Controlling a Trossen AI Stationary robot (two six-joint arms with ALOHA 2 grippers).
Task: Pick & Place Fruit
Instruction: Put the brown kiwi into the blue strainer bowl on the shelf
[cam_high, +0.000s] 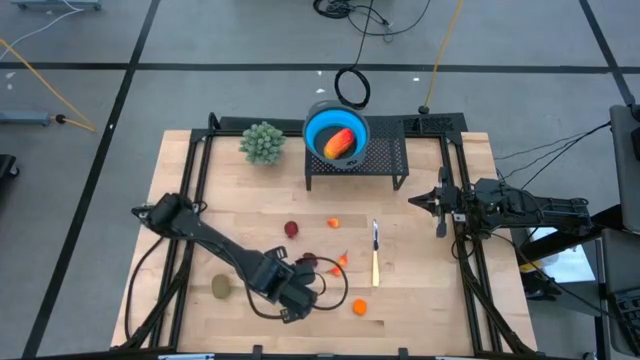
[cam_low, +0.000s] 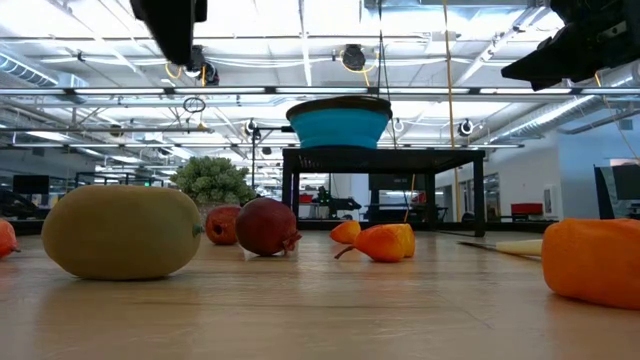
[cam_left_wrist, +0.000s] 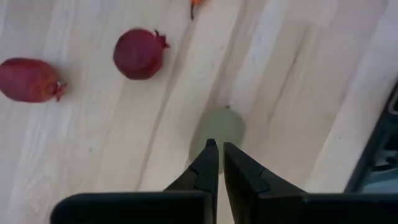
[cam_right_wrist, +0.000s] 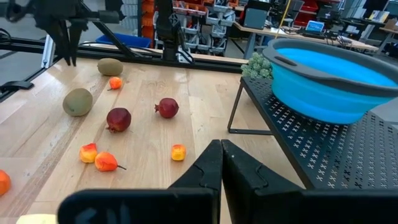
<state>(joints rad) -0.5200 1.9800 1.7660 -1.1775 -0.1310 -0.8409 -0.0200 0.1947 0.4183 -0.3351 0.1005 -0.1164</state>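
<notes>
Kiwi (cam_left_wrist: 219, 127) lies just beyond the left gripper (cam_left_wrist: 217, 149), jaws pressed together, empty; right gripper (cam_right_wrist: 219, 152) likewise shut.

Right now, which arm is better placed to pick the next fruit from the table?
The left. The left gripper hangs over the front of the table, with a kiwi close below it. The right gripper waits at the right edge, away from the loose fruit. Both are shut and empty.
</notes>
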